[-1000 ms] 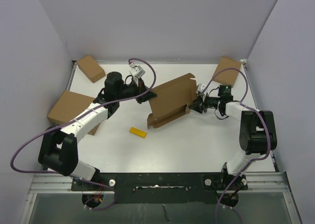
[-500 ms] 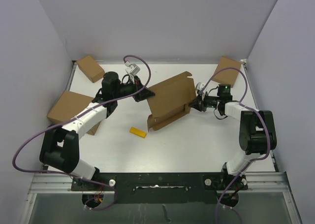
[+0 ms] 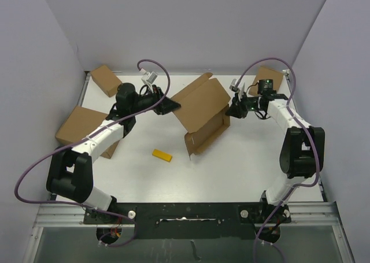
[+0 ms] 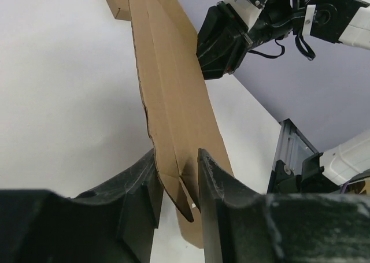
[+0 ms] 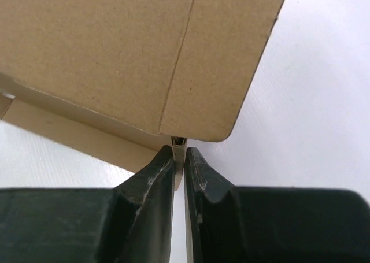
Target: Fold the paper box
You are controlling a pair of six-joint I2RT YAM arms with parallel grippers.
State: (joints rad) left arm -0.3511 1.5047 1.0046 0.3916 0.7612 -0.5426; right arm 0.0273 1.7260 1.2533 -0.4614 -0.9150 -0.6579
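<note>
The paper box [image 3: 202, 110] is flat brown cardboard with fold lines, and it is only partly folded. It sits in the middle of the white table [image 3: 231, 170], held up between the two claws. One big panel is tipped up and faces the top camera. A thin wall strip hangs along its near side, down by the table.

Three other brown boxes sit at the edges, two on the left [image 3: 107, 80] [image 3: 81, 129] and one at the back right [image 3: 267, 78]. They are shut, so I cannot see inside. A small yellow block [image 3: 162, 155] lies on the table near the front.

The paper box stretches across from the left claw [image 3: 171, 105] to the right claw [image 3: 232, 108]. The left claw's fingers are a little apart, with a cardboard corner between them. The right claw is pinched tight on a thin cardboard edge.
</note>
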